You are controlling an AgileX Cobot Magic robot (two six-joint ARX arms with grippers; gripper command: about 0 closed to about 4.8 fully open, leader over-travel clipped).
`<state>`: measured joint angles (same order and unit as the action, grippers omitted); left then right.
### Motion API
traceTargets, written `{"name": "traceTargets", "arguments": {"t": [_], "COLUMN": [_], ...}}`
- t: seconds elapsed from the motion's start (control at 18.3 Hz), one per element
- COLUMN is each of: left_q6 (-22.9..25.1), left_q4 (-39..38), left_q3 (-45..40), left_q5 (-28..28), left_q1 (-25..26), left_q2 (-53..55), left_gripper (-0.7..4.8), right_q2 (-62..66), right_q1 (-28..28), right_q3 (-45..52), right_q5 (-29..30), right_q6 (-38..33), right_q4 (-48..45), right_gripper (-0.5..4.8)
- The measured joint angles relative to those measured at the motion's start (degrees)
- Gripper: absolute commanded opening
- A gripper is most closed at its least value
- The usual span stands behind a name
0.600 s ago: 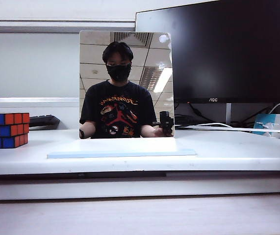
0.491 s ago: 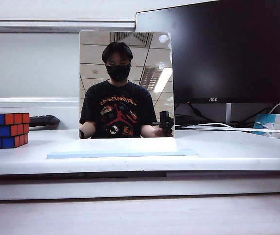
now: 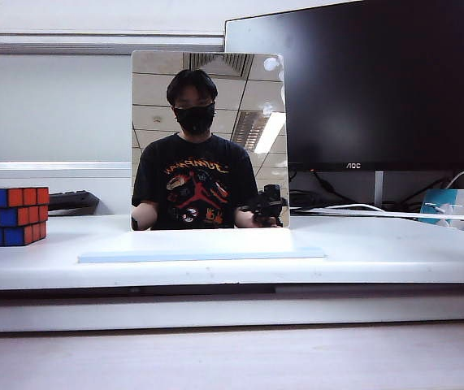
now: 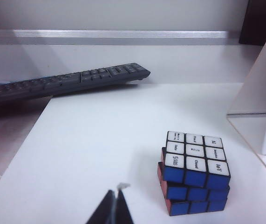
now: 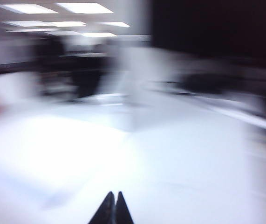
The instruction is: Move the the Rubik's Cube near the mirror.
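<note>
The Rubik's Cube (image 4: 194,171) stands on the white table (image 3: 394,256) well left of the mirror (image 3: 209,140), and its layers are twisted, so a grip on the uneven sides could slip or turn it. The left gripper (image 4: 115,201) is closed and empty, near the cube. The right gripper (image 5: 112,201) is closed too, holding nothing, over bare table.
</note>
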<state>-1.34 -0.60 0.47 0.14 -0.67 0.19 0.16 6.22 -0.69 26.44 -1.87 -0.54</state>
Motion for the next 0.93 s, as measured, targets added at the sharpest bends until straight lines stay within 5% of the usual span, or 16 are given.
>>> {"name": "traceTargets", "arguments": {"t": [0.16,0.33,0.6,0.65,0.82,0.93], "left_q6": [0.0,-1.5,-15.9,-20.0,-24.7,-24.7], "left_q4": [0.0,0.0,2.7,4.9,19.9,23.5], "left_q3": [0.0,0.0,0.0,0.0,0.2,0.5], "left_q5": [0.0,0.1,10.3,13.2,15.8,9.8], "left_q1": [0.0,0.0,0.0,-0.1,-2.4,-4.9], "left_q2": [0.0,0.0,0.0,0.0,0.1,2.3], "left_gripper": [-0.03,-0.03,0.24,0.81,4.11,4.79], "right_q2": [0.0,0.0,0.0,0.0,0.0,0.0], "right_q1": [0.1,0.1,0.1,0.1,0.1,0.1], "right_q3": [0.0,0.0,0.0,0.0,0.0,0.0], "right_q5": [10.9,12.0,12.1,12.2,12.2,12.2], "right_q6": [0.0,0.0,0.0,0.0,0.0,0.0], "right_q4": [0.0,0.0,0.0,0.0,0.0,0.0], "right_gripper": [-0.01,0.00,0.00,0.00,0.00,0.00]}}
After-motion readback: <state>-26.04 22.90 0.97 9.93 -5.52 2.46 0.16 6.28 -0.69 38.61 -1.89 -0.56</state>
